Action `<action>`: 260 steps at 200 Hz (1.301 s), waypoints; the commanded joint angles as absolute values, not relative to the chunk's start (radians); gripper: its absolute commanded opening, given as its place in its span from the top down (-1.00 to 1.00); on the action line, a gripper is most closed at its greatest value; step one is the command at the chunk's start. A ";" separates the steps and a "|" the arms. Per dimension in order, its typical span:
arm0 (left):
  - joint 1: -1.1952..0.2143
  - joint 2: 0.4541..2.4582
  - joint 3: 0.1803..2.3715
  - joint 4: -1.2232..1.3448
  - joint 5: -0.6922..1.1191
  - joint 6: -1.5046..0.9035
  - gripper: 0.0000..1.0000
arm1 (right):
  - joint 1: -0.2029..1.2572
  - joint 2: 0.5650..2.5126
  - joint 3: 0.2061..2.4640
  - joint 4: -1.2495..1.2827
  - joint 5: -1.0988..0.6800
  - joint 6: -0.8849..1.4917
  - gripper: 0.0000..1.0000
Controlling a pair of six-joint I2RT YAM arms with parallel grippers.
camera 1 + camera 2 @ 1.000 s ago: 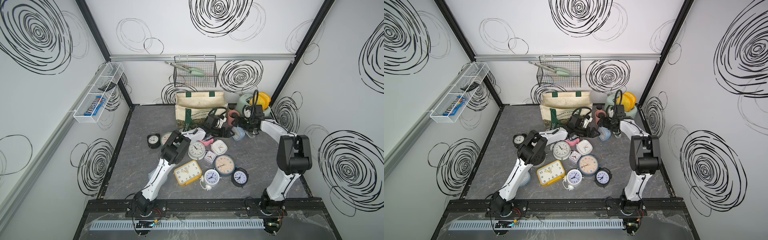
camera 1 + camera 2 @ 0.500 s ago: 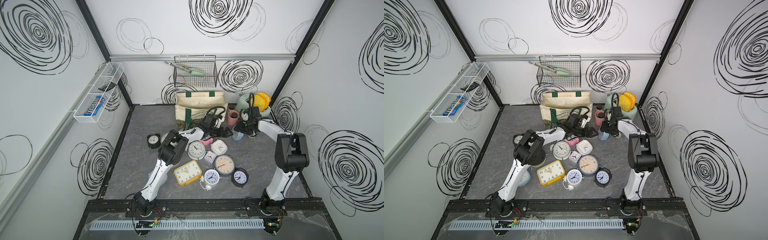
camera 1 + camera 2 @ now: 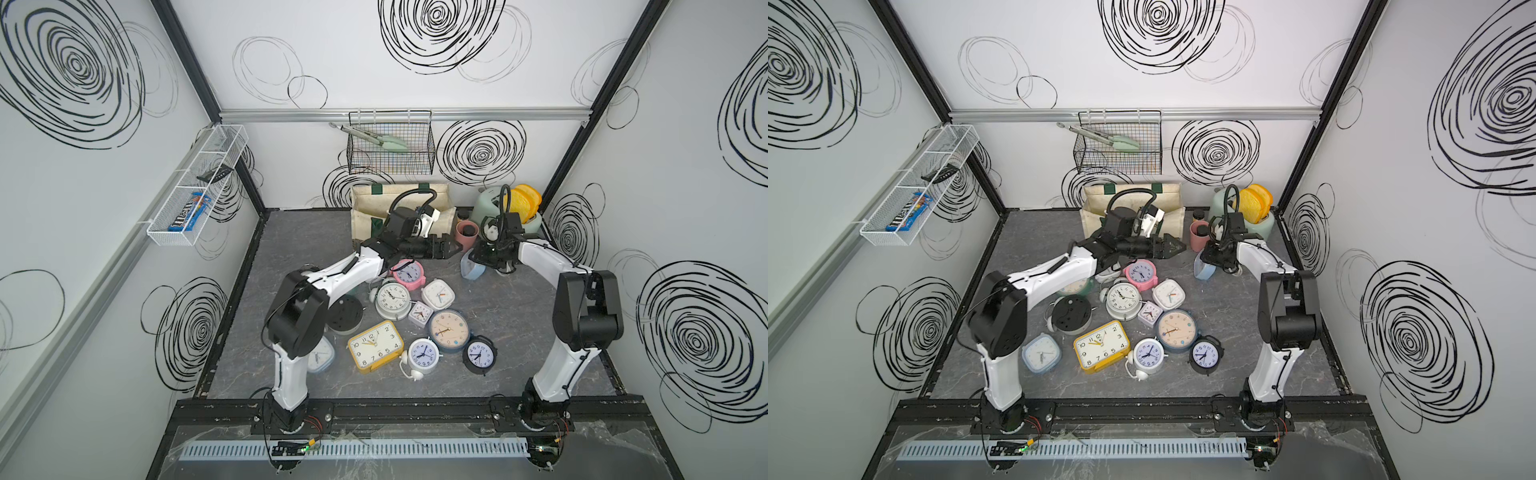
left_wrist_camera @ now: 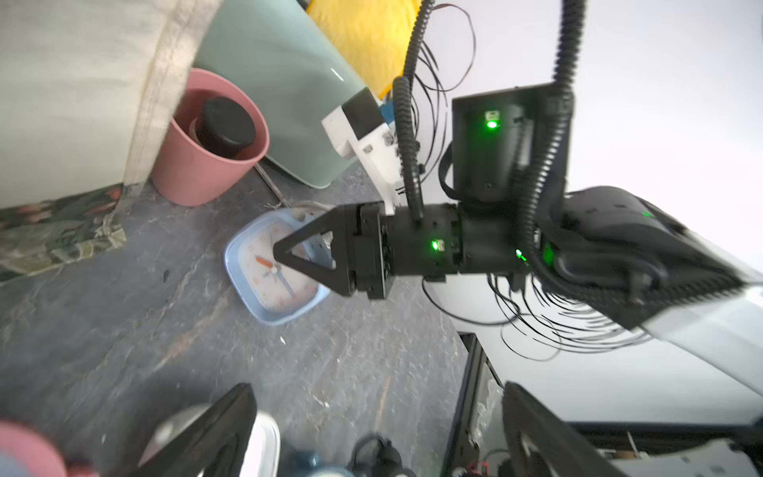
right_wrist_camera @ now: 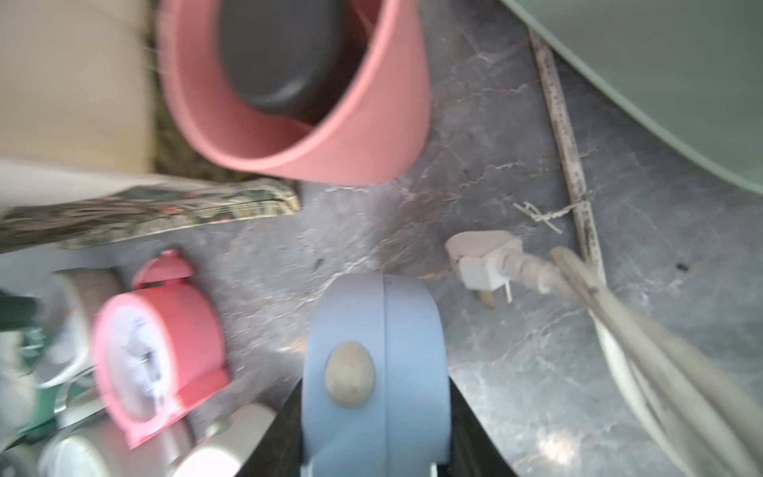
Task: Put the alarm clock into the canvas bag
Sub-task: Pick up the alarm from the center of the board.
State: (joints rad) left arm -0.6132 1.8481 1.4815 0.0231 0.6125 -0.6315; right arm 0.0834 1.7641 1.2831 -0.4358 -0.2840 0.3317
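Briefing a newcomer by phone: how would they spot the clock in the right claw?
Find the canvas bag at the back wall, then the pink cup beside it. Just in front of that cup, apart from the clock pile, a pale blue square alarm clock tilts in the right claw; its lookalike lies flat by the left arm's base.

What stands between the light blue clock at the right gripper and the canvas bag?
The open left gripper hovers between the light blue clock and the canvas bag; the pink cup stands beside the bag's end.
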 commanded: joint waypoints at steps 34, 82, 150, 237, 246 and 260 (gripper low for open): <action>-0.476 1.440 1.146 0.088 0.695 -0.658 -0.92 | 0.059 1.416 1.124 -0.122 -0.739 0.572 0.66; -0.432 1.357 1.058 0.198 0.871 -0.760 -0.93 | 0.181 1.338 1.064 0.075 -0.947 0.776 0.63; -0.459 1.423 1.144 0.134 0.839 -0.739 -0.93 | 0.293 1.327 1.044 0.231 -1.054 0.964 0.59; -0.470 1.428 1.097 0.335 0.838 -0.917 -0.25 | 0.296 1.333 1.000 0.385 -1.123 1.099 0.58; -0.471 1.429 1.092 0.361 0.849 -0.940 -0.23 | 0.295 1.336 0.998 0.388 -1.127 1.104 0.58; -0.475 1.428 1.087 0.377 0.852 -0.953 -0.21 | 0.295 1.341 0.991 0.416 -1.135 1.124 0.58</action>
State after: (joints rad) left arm -0.4648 1.4250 1.0973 0.2329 0.8227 -0.8967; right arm 0.2897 1.3537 1.0103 0.3267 -1.0962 1.0645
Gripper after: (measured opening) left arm 0.612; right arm 0.417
